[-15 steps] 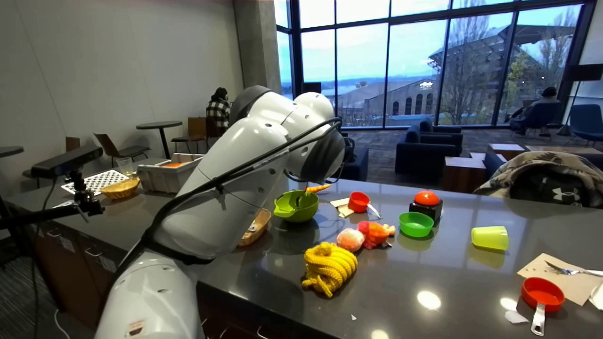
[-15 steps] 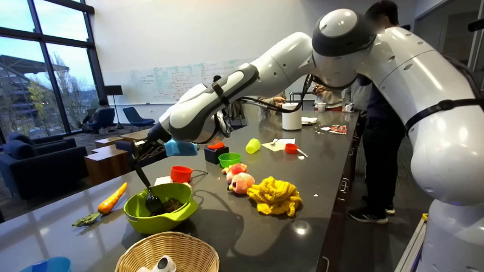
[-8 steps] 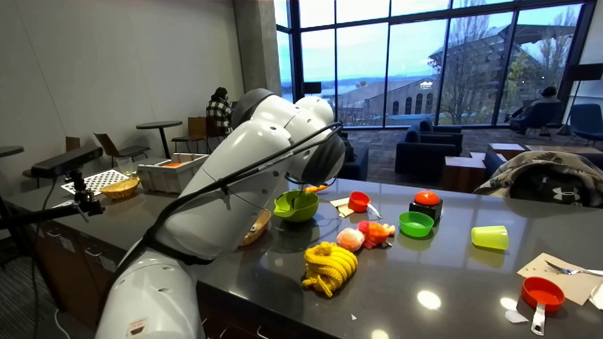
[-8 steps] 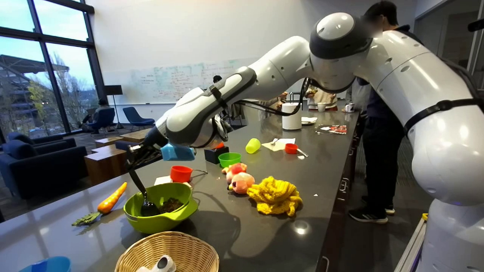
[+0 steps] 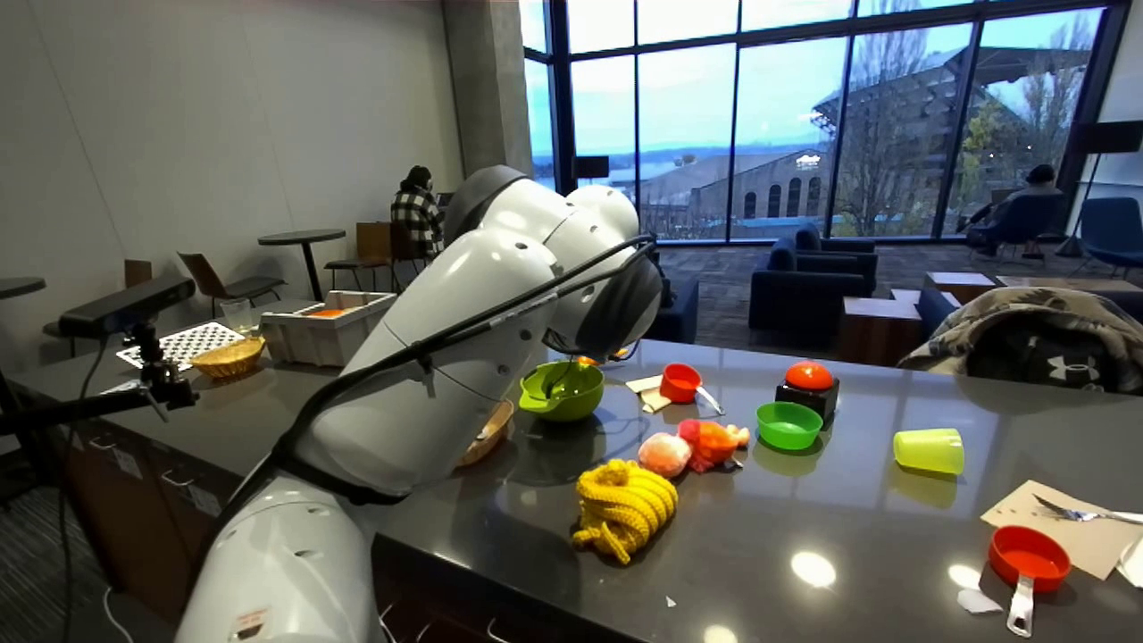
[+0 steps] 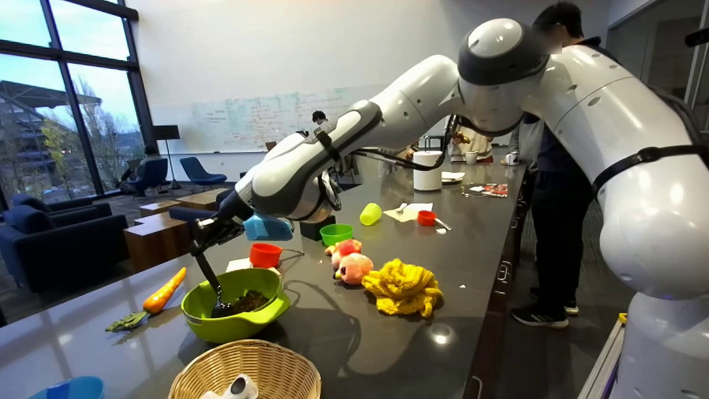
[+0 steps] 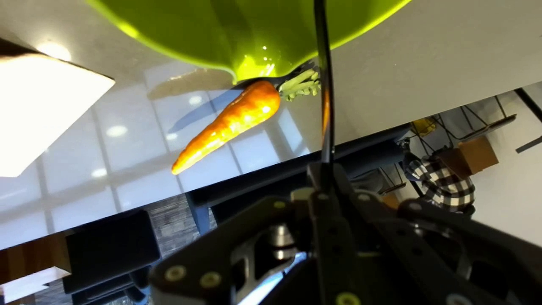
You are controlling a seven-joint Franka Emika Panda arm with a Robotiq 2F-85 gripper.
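Green bowl [image 6: 238, 328], contents [image 6: 251, 301] perhaps brown.

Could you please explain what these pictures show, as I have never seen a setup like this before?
The white machine is a robot arm, jointed somewhat like a human arm and ending in a black, pinching gripper. Two pictures come from cameras standing outside the robot, looking across the counter from different places. The third comes from a camera on its wrist, so the gripper looms large at the bottom.

The gripper is closed on a black spoon, whose lower end is inside a green bowl with dark contents. Nearby on the counter are a carrot, a red measuring cup, a wicker basket and a yellow knitted bundle.
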